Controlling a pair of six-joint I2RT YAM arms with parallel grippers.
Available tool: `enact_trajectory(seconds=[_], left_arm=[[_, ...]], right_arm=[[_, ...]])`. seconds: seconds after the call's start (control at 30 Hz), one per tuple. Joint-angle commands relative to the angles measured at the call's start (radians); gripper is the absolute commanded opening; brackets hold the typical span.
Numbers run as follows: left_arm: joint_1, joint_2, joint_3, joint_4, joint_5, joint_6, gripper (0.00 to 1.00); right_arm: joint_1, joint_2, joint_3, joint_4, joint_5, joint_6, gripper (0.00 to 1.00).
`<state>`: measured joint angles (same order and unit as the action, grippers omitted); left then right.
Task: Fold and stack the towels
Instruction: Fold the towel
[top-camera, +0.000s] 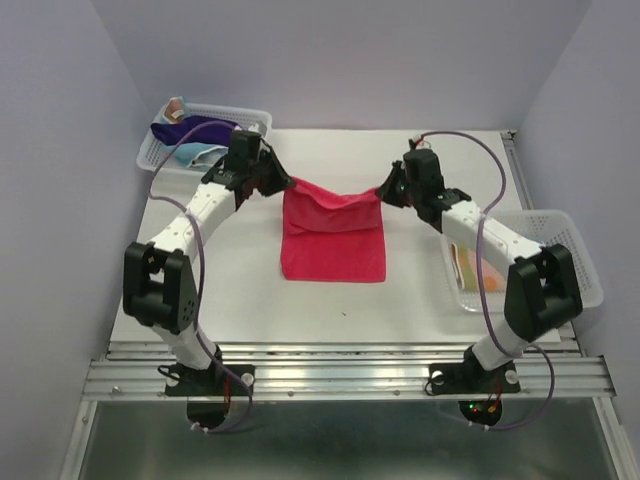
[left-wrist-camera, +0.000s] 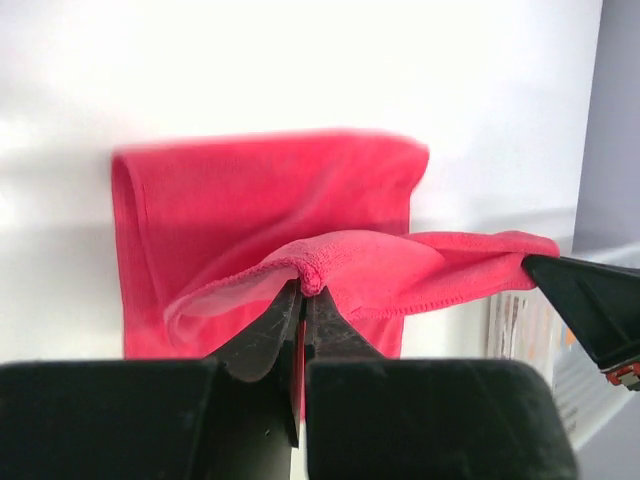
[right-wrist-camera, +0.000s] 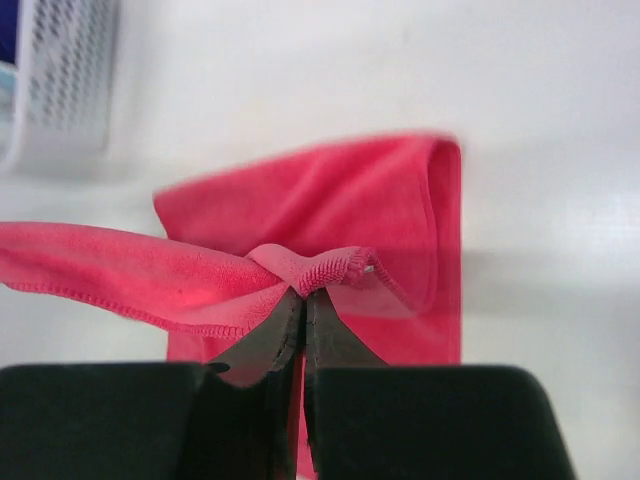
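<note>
From above, the pink towel (top-camera: 333, 240) lies folded in the middle of the table (top-camera: 240, 300). Its near edge rests flat, and its two far corners are lifted off the surface so the top hem sags between them. The left gripper (top-camera: 285, 182) has one corner and the right gripper (top-camera: 382, 190) has the other.

Only the wrist cameras show the grips up close. Each pair of black fingers is pressed together on a bunched bit of stitched hem, with the body of the towel lying on the white surface below. The left wrist view also catches the right gripper's fingertip at the other end of the hem.

Counted, there are two arms, two white mesh baskets and four towels I can make out. The far basket (top-camera: 150, 155) sits at the table's far left corner and holds a navy-purple towel (top-camera: 195, 130) and a light blue towel (top-camera: 195, 157). The right basket (top-camera: 575, 250) sits at the right edge and holds a patterned orange-yellow towel (top-camera: 467, 270), partly hidden behind the right arm (top-camera: 500, 240).
</note>
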<state>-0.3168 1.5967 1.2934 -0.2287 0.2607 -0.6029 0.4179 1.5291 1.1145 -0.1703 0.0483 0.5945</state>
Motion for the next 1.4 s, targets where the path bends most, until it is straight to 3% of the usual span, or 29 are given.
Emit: enact_trajectory(seconds=[0.0,0.23,0.37,0.63,0.73,1.0,1.13,1.37], left_arm=[[0.044,0.182,0.304,-0.012,-0.001,0.113,0.0],[0.084,0.477,0.753,-0.061,0.02,0.199,0.0],[0.102,0.609,0.964,-0.047,0.061,0.244,0.0],[0.127,0.672,1.063,0.038,0.055,0.276,0.0],[0.137,0.674,1.069,0.057,0.067,0.273,0.0],[0.136,0.615,0.888,0.058,0.13,0.255,0.0],[0.134,0.516,0.66,0.061,0.121,0.238,0.0],[0.108,0.246,0.197,0.21,0.058,0.163,0.0]], right_arm=[[-0.05,0.164,0.319,0.09,0.074,-0.093,0.01],[-0.128,0.465,0.703,0.092,0.055,-0.151,0.01],[-0.148,0.565,0.807,0.161,0.039,-0.185,0.01],[-0.169,0.68,0.909,0.314,0.01,-0.245,0.01],[-0.174,0.7,0.953,0.289,-0.02,-0.231,0.01],[-0.172,0.594,0.745,0.223,-0.151,-0.124,0.01],[-0.172,0.487,0.592,0.181,-0.195,-0.087,0.01],[-0.163,0.339,0.325,0.146,-0.246,-0.041,0.01]])
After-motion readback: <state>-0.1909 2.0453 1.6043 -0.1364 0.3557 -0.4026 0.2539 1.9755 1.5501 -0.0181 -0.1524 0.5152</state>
